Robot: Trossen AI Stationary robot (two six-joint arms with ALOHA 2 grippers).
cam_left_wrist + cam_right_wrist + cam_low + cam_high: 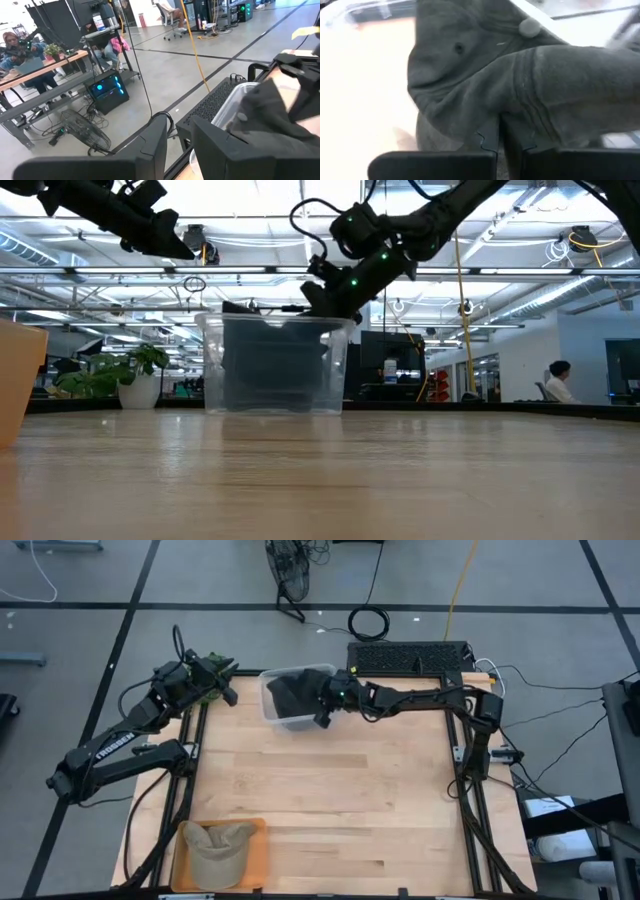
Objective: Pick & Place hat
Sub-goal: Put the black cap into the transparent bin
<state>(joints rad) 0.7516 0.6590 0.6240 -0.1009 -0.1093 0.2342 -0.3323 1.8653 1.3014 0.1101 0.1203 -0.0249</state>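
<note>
We see the right gripper (pixel 325 703) clamped on the dark hat (pixel 297 692) inside the bin (pixel 270 710), upper centre. The lift-out and placing seem left. The left gripper (pixel 222 678) waits upper left, fingers nearly together, empty.

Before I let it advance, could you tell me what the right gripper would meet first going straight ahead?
The right gripper would meet the dark hat in the clear bin first; its fingers seem already on the fabric.
</note>
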